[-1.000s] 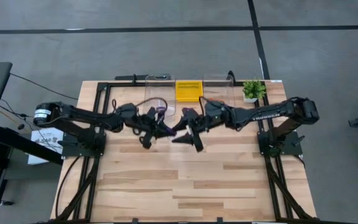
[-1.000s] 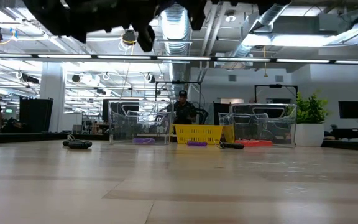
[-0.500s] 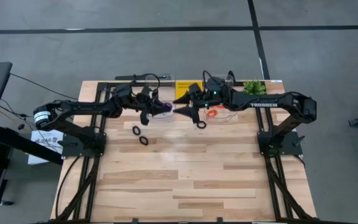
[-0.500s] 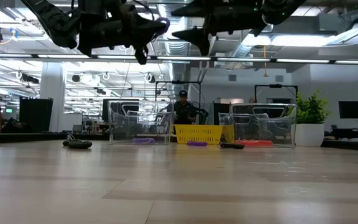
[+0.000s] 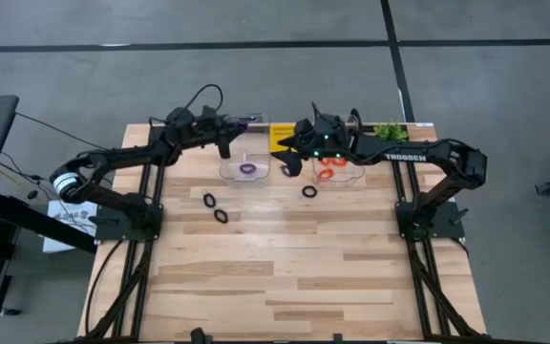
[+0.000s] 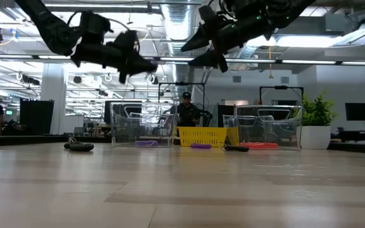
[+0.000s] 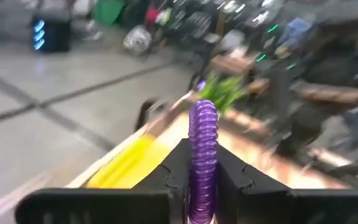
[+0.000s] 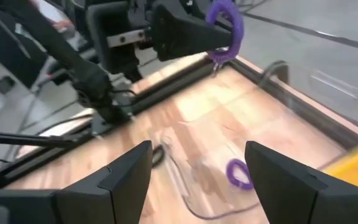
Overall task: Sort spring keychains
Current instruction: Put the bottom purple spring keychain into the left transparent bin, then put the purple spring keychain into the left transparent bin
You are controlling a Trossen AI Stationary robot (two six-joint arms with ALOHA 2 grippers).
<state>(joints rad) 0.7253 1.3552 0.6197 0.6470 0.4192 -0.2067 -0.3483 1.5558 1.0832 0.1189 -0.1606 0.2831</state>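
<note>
My left gripper is high over the left clear bin and shut on a purple spring keychain. Another purple keychain lies on the bin's floor. My right gripper is open and empty, raised in front of the yellow basket. Orange-red keychains lie in the right clear bin. Three black keychains lie flat on the table: two on the left and one nearer the middle. My left gripper pinches the purple keychain's coil between its two fingers. The ring stands on edge, and its free loop sticks out past the fingertips. The fingers reach roughly level toward the table's right. The keychain is lifted clear, well above the bin.
A small green plant stands at the far right corner. The bins and the basket line the far edge. The table's near half is bare wood. A person stands in the room beyond the basket.
Both grippers have come down a little and gone toward the far edge. My left gripper has carried the purple keychain from the table's middle to above the left clear bin, still shut on it. My right gripper has drawn back toward the yellow basket, uncovering the black keychains.
</note>
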